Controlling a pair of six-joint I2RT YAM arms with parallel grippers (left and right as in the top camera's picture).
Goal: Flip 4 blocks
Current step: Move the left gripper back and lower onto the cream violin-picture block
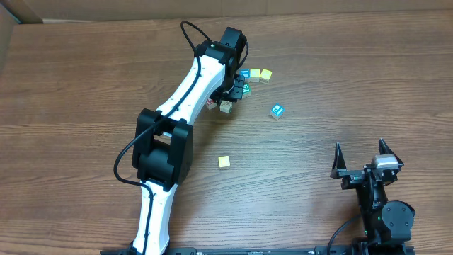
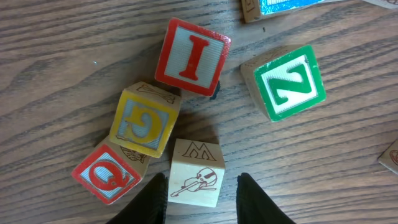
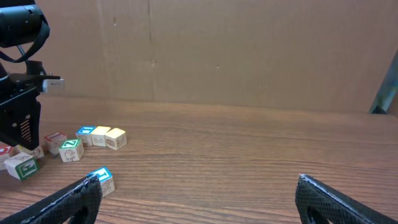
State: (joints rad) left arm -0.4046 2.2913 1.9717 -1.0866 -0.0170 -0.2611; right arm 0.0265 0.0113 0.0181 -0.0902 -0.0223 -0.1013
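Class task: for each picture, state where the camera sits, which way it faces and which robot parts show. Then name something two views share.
Overhead: above the table, facing straight down; left arm and right gripper show.
Left wrist: looks down on lettered blocks; its fingers flank a cream block.
Right wrist: low, facing across the table toward a cardboard wall; its open fingers show.
Shared: overhead and right wrist both show the lone blue block.

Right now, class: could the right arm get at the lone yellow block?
Probably yes: the right gripper is open, and only bare table lies between it and the yellow block.
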